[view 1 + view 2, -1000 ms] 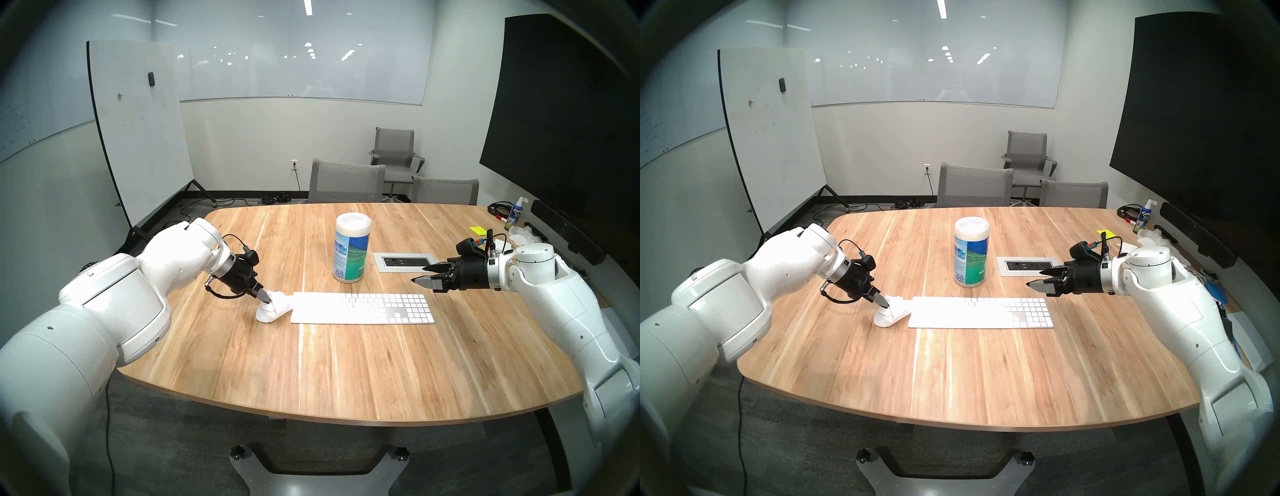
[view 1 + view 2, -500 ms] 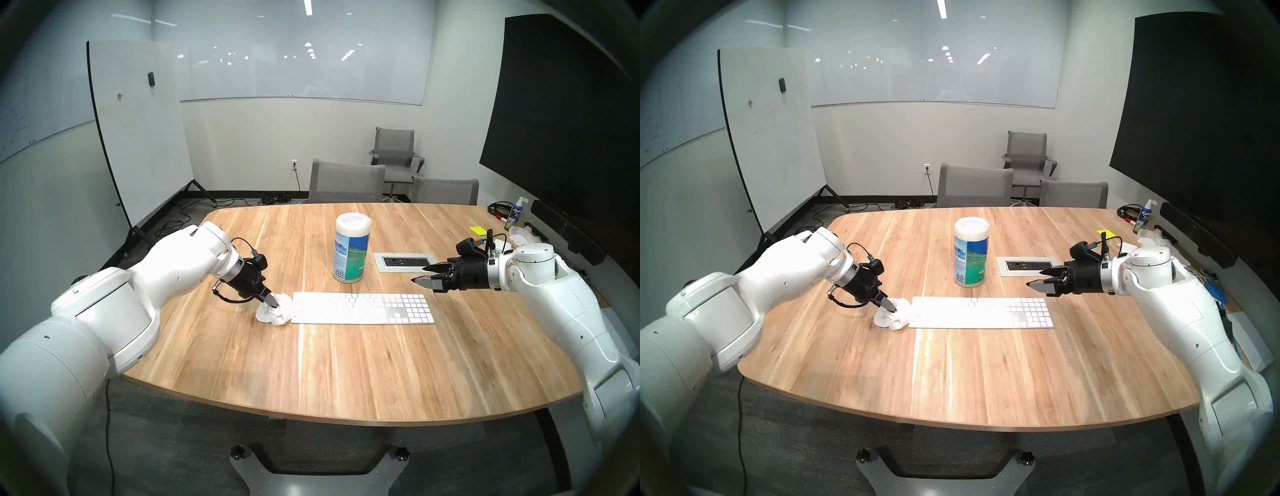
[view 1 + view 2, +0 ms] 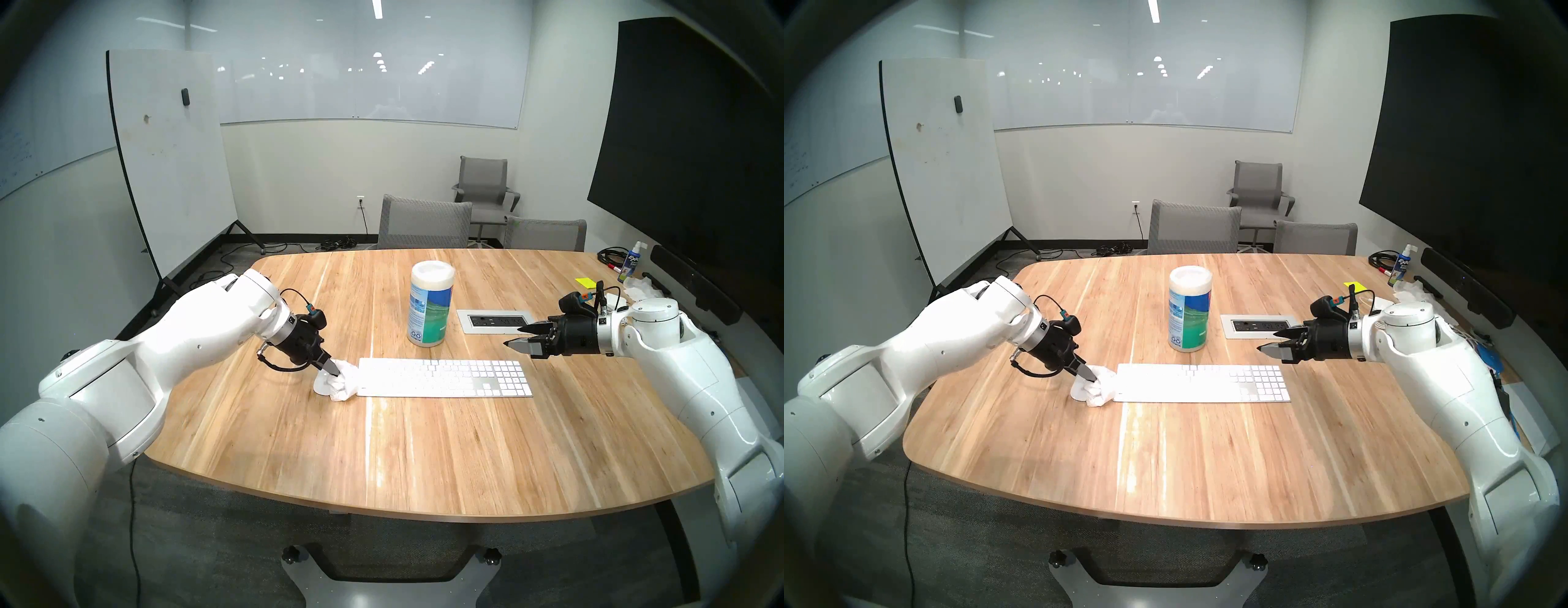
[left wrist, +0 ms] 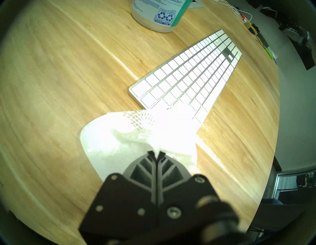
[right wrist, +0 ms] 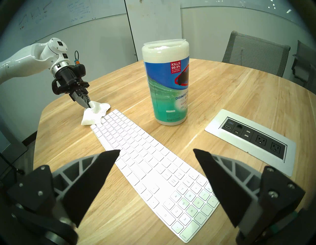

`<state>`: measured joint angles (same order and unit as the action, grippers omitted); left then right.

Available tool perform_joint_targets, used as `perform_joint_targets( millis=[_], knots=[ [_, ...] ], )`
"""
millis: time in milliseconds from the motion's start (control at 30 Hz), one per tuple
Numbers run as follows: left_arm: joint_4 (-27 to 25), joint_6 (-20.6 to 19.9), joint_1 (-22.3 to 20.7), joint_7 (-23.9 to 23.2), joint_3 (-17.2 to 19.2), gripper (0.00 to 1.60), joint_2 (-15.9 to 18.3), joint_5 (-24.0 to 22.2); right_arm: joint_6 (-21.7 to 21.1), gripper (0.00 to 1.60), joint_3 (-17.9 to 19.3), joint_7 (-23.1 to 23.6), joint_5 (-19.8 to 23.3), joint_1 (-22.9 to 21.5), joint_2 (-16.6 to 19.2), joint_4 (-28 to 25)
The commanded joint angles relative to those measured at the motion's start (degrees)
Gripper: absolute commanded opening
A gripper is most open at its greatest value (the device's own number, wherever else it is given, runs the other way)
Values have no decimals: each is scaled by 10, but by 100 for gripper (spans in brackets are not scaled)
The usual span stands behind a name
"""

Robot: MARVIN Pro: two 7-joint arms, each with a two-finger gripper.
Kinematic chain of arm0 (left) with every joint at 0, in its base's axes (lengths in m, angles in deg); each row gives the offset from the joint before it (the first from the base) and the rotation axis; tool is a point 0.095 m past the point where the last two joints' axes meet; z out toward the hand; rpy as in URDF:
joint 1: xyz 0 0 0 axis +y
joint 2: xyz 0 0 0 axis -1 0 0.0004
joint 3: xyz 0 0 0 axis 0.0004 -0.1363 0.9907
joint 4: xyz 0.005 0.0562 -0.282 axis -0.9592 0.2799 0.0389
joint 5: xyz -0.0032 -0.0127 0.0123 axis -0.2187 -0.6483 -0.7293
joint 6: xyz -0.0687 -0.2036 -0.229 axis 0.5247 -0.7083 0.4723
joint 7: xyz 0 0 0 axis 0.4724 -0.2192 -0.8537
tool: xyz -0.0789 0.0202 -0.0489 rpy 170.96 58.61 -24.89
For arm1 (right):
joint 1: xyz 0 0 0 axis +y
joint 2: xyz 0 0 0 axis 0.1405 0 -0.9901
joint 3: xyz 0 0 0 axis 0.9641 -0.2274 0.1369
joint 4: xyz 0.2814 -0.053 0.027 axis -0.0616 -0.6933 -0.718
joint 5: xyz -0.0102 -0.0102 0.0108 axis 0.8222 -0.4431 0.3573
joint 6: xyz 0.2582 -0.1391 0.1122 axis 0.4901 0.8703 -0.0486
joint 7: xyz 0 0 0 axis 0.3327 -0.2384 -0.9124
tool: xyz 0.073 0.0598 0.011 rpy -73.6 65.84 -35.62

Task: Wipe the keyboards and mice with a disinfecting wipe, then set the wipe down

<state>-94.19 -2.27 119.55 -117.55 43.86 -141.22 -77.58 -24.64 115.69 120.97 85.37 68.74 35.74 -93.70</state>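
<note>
— Fingers [image 4: 150,164] of the left gripper [image 3: 334,371] are dark, ribbed wedges pressed tip to tip, pinching a fold of the wipe [image 3: 343,381]. And the other pair?

— On the right gripper [image 3: 519,336] the two pointed black fingers [image 5: 95,179] stand wide apart with nothing between them, hanging above the number-pad end of the keyboard [image 3: 444,377].

— What does the wipe look like?

— Thin white cloth with an open, net-like weave, bunched into soft folds. It drapes over the smooth, low-domed white mouse [image 4: 95,136] and its far fringe lies on the keyboard's left end. Whether the fingertips press the mouse through the cloth cannot be told.

— Where do these sit on the table [image 3: 424,458]?

— The table is pale wood with long streaked grain and rounded corners. The slim keyboard, flat white square keys in a silver frame, lies across its middle, parallel to the near edge. The mouse sits just beside the keyboard's left end, nearer the left edge. A cylindrical canister [image 3: 430,309] with a milky lid and blue-green label stands upright behind the keyboard, and a rectangular white-framed outlet panel [image 3: 494,319] is set flush toward the right.
</note>
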Motion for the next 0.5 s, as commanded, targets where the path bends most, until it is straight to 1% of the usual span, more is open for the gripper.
perform_joint_targets(
  millis=[0,200,233,267,300,367,467],
  knots=[
    [-64,-22,12,-60,6,0,49,-32,1,160,6,-1,2,-10,1,-3],
    [-117,-39,29,-42,6,0,76,-58,1,160,7,-1,2,-10,1,-3],
    [-117,-41,30,-34,5,0,77,-63,1,160,7,-1,2,-10,1,-3],
    [-136,-49,36,-28,3,0,88,-70,1,160,7,-1,2,-10,1,-3],
    [-136,-49,36,-28,3,0,88,-70,1,160,7,-1,2,-10,1,-3],
    [-166,-60,47,-21,4,0,107,-80,1,160,7,-1,2,-10,1,-3],
    [-192,-70,55,-2,11,0,129,-94,1,160,7,-1,2,-10,1,-3]
  ],
)
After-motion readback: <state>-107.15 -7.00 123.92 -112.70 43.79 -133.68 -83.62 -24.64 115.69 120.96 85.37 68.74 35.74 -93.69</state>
